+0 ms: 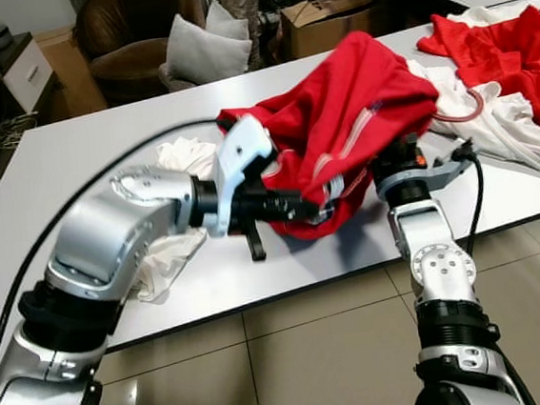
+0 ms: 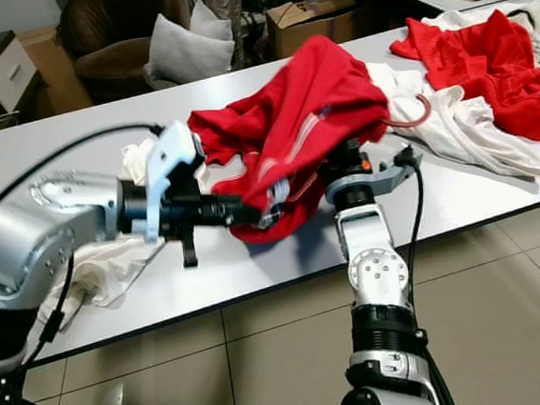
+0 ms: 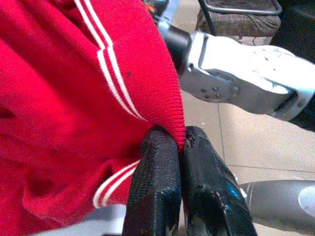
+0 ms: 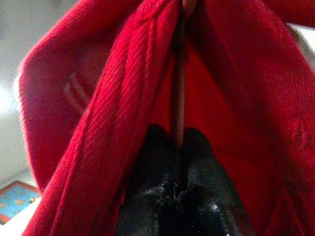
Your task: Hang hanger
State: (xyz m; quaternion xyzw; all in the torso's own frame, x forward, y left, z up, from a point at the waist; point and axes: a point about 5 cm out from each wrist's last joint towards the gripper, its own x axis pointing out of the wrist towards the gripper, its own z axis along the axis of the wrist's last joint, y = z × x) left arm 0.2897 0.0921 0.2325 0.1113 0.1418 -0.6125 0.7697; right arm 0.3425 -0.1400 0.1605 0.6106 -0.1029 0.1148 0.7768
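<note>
Right now I have both arms working at the near edge of the white table (image 1: 74, 154), where a red shirt (image 1: 355, 89) is lifted into a hump above the tabletop. My left gripper (image 3: 181, 142) reaches in from the left side and its two black fingers are pressed together on the ribbed red hem of the shirt, just beside the double white stripes (image 3: 115, 86); the wrist view shows the cloth pinched right at the fingertips. My right gripper (image 4: 179, 140) is pushed up inside the shirt from below, and its fingers are clamped on a thin rod that runs upward between folds of red fabric; I take this to be the hanger (image 4: 178, 73), though the wrist view is dark and too close for me to be sure. In the head views the right wrist disappears under the shirt's lower edge, with the fabric draped over it. Under my left arm lies a crumpled white cloth (image 1: 174, 245) on the table, and to the right, well apart from my grippers, more red and white garments (image 1: 506, 74) are piled. Beyond the table stand a brown armchair (image 1: 134, 29) with a grey cushion (image 1: 200, 48) and a cardboard box (image 1: 324, 20).
</note>
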